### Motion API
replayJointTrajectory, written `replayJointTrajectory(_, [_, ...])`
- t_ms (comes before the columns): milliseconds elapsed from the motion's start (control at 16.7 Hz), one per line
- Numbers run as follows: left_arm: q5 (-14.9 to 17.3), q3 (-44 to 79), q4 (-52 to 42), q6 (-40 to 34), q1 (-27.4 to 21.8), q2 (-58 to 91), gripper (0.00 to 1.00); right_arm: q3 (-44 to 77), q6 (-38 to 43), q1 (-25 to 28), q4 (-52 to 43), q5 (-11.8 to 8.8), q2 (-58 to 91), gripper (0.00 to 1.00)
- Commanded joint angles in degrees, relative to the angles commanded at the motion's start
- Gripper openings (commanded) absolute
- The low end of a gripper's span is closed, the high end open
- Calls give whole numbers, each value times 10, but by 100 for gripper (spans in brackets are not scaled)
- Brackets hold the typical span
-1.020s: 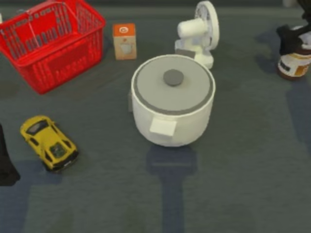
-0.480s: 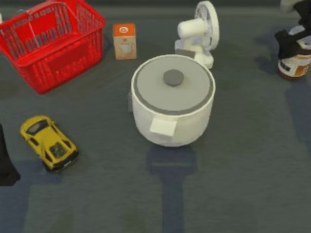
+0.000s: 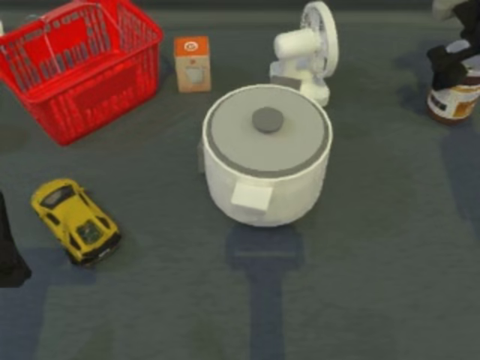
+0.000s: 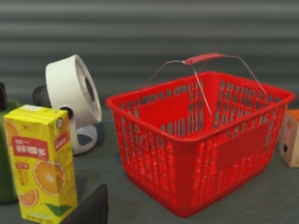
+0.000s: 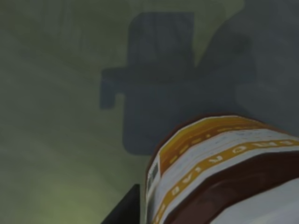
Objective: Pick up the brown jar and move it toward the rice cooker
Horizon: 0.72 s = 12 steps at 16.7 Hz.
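Observation:
The brown jar [image 3: 452, 103], dark brown with a white-and-orange label, is at the far right edge of the table. My right gripper [image 3: 453, 69] is on top of it, shut on its upper part. In the right wrist view the jar [image 5: 219, 168] fills the lower corner, and one dark finger [image 5: 128, 207] lies against its side. The rice cooker [image 3: 266, 154], a large white pot with a grey-ringed lid, stands at the table's centre, well to the left of the jar. My left gripper [image 3: 9, 259] is parked at the left edge, open and holding nothing.
A white desk fan [image 3: 307, 49] stands behind the cooker, between it and the jar's side. An orange-and-white box [image 3: 192, 64] and a red basket [image 3: 79, 67] are at the back left. A yellow toy car [image 3: 75, 220] is at the front left. A juice carton [image 4: 42, 163] shows in the left wrist view.
The right arm has shifted slightly over the jar, and the jar has edged a little to the left. The left arm has not moved.

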Motion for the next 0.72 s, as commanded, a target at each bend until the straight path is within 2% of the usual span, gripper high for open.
replayJointTrajectory(120, [0,0,0,0,0,0,100,0,0,0,0,0,0,2])
replayJointTrajectory(180, [0,0,0,0,0,0,100,0,0,0,0,0,0,0])
replayJointTrajectory(720, [0,0,0,0,0,0,100,-1,1,-2,0,0,-2,0])
